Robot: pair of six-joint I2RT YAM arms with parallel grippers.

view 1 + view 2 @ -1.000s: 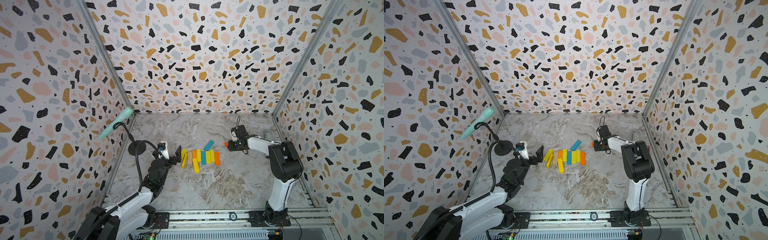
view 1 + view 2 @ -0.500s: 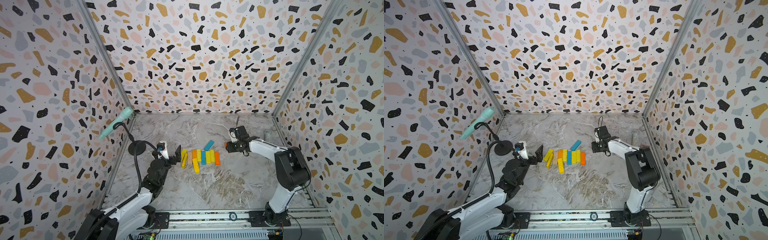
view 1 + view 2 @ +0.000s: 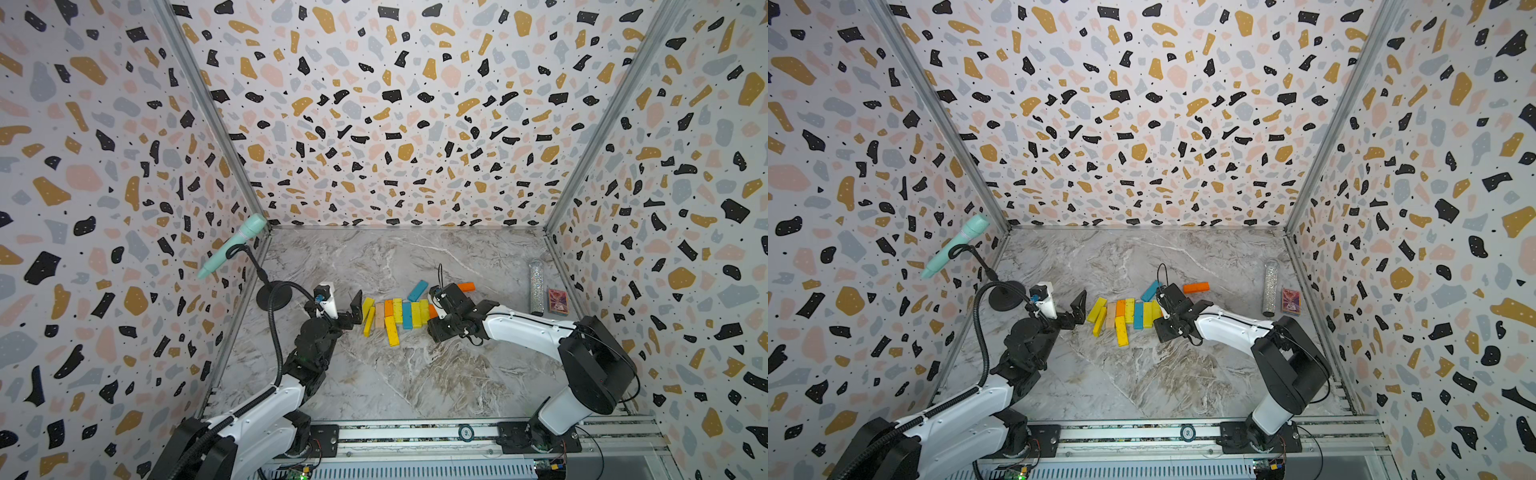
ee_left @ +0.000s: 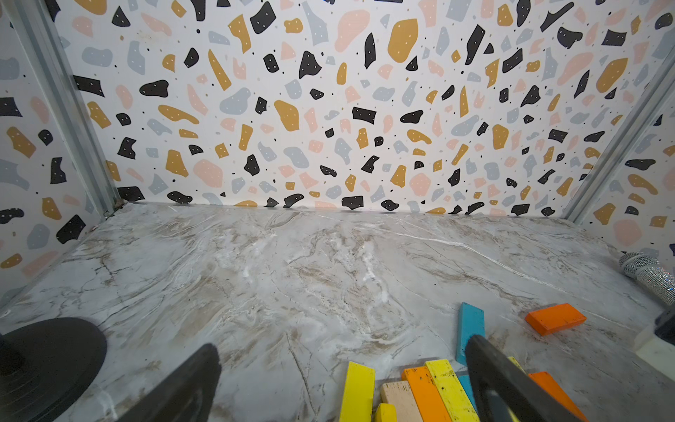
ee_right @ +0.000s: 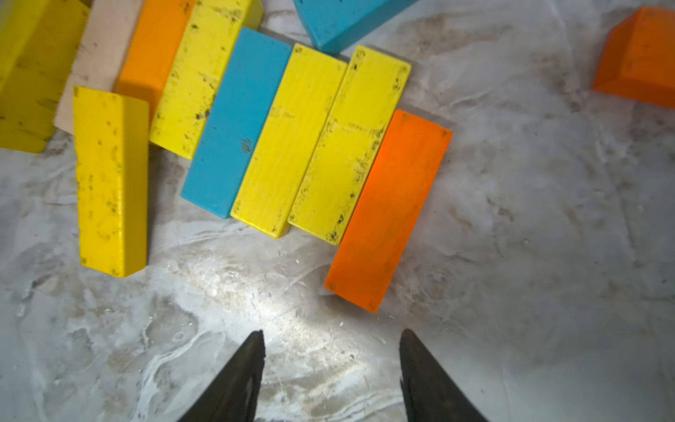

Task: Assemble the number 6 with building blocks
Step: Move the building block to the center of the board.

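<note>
**So, the orange block (image 3: 466,286) just got set down**

The left gripper (image 3: 343,307) sits wide open and empty, just left of the building blocks (image 3: 399,311). They lie side by side in a row, so no 6 shape yet. The right gripper (image 5: 332,334) was carrying that orange one a second ago. Now its jaws are spread with nothing between them, hovering by the row's right end. The dropped block lies alone behind it, probably the first stroke.
</note>
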